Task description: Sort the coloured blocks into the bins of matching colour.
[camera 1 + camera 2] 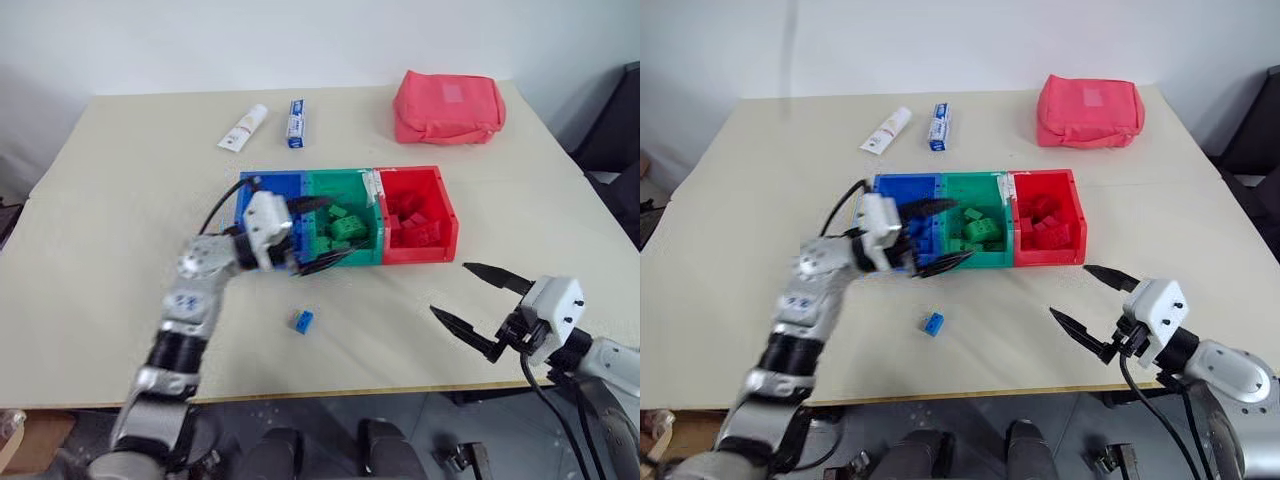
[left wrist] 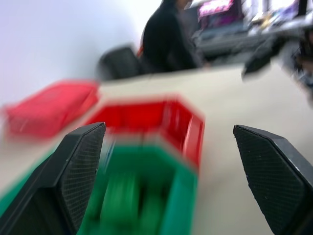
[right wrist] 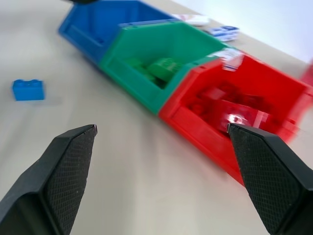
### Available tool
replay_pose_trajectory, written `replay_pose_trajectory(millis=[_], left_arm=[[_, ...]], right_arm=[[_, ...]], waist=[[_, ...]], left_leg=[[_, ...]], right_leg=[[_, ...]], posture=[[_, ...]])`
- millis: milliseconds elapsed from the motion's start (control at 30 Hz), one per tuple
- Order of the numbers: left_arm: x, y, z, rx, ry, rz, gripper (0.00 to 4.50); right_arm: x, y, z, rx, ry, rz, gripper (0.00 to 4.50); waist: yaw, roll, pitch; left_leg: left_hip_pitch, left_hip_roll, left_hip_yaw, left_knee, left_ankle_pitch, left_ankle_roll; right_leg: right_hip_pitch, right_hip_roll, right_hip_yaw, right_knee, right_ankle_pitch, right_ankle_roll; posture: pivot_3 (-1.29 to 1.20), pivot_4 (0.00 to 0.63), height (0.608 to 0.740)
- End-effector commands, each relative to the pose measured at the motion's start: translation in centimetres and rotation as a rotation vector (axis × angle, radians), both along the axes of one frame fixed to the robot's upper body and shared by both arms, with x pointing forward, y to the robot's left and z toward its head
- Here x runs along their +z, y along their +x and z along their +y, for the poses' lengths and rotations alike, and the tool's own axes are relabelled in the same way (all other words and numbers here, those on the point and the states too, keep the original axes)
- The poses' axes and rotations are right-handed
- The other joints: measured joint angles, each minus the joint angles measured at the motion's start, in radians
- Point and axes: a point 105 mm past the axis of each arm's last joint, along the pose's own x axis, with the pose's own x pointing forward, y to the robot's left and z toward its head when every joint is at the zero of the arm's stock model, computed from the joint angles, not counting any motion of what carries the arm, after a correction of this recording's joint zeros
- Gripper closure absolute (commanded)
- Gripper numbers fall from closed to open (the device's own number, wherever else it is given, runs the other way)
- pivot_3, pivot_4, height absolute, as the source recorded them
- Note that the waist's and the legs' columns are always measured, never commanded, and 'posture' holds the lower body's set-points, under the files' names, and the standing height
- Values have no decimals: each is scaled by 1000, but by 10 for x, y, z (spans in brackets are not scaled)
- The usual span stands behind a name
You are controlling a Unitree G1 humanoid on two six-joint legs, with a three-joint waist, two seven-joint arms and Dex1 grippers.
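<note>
Bins [image 1: 415, 255], three joined in a row of blue, green and red, are sitting at the centre of the frame on the counter [image 1: 120, 170]. Green and red blocks are already lying inside their matching bins. Left gripper [image 1: 322, 233] is hovering with its jaws released wide over the green bin. Right gripper [image 1: 472, 296] is waiting at lower right, also released and empty. Blue block [image 1: 302, 321] is lying loose below the bins; approaching it squarely from above would suit best.
</note>
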Motion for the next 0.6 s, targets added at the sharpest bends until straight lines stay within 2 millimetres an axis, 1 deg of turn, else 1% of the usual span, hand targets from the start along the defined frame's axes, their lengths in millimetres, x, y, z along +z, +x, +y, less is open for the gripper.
replay_pose_trajectory(millis=[33, 67, 133, 200, 267, 300, 367, 433, 533, 600], left_arm=[[7, -21, 32, 63, 13, -4, 55], [3, -25, 39, 82, 30, 10, 55], [-6, -36, 66, 140, 45, 67, 55], [-17, -41, 92, 218, 73, 108, 55], [-27, -47, 105, 246, 114, 152, 55], [-31, -50, 107, 240, 134, 173, 55], [-39, -58, 108, 217, 182, 195, 55], [-43, -64, 105, 183, 204, 219, 55], [-52, -67, 81, 136, 255, 274, 55], [-55, -65, 60, 127, 260, 308, 55]], right_arm=[[6, 2, 8, 82, -23, -24, 0], [6, 3, 9, 99, -26, -21, 0], [5, 4, 14, 160, -51, -16, 0], [4, 7, 20, 214, -75, -9, 0], [4, 8, 24, 253, -87, 0, 0], [4, 8, 25, 267, -92, 3, 0], [3, 7, 27, 304, -115, 13, 0], [3, 8, 26, 320, -128, 14, 0], [1, 5, 21, 329, -147, 32, 0], [-3, 2, 18, 330, -160, 49, 0]], waist=[[6, 0, 0], [10, 0, 0], [19, 0, 0], [20, 0, 0], [17, 0, 0], [19, 0, 0], [20, 0, 0], [19, 0, 0], [20, 0, 0], [20, 0, 0]], left_leg=[[0, 0, 0, 0, 0, 0], [0, 0, -1, 0, 0, 0], [0, -1, -2, 0, 0, 0], [0, -1, -2, 0, 0, 1], [1, 0, -2, 0, -1, 0], [1, 0, -2, 0, -1, 0], [1, 0, -2, 0, -1, 0], [0, -1, -2, 0, -1, 1], [0, -1, -2, -1, -1, 1], [1, -1, -2, -1, -1, 1]], right_leg=[[0, 0, 0, 0, 0, 0], [1, 0, 0, 0, 0, 0], [2, -1, -1, -1, 0, 0], [2, -2, -1, -1, 0, 0], [2, -3, -2, -2, 0, -1], [2, -3, -2, -2, 0, -1], [2, -6, -2, -2, 0, -1], [2, -8, -3, -2, 0, -1], [2, -8, -3, -2, 0, -1], [3, -8, -3, -2, 0, -1]], posture=[[0, 150, 740], [0, 150, 740], [0, 150, 740], [0, 150, 740], [0, 150, 740], [0, 150, 740], [0, 150, 740], [0, 150, 740], [0, 150, 740], [0, 150, 740]])
